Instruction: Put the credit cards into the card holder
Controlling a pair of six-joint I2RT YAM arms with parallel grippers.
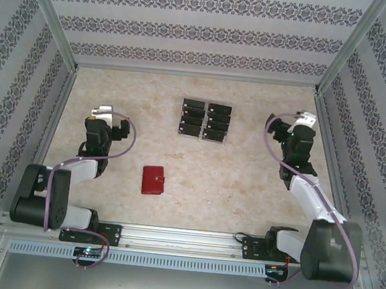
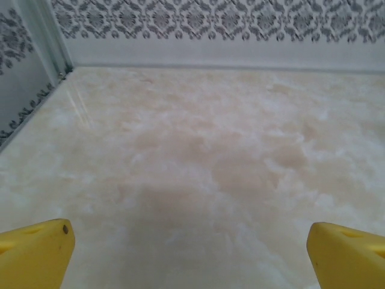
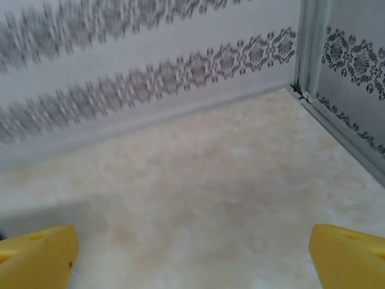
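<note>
Cards (image 1: pixel 205 120): black, two columns, far centre.
Wallet (image 1: pixel 153 179): red, closed, nearer, apart from cards.
Left gripper (image 2: pixel 192 259): jaws wide apart.
Right gripper (image 3: pixel 192 262): jaws wide apart.

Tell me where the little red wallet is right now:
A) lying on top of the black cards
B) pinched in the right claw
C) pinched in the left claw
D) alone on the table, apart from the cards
D: in the overhead view the red wallet lies shut on the bare table by itself, with a clear gap between it and the black cards farther back.
</note>
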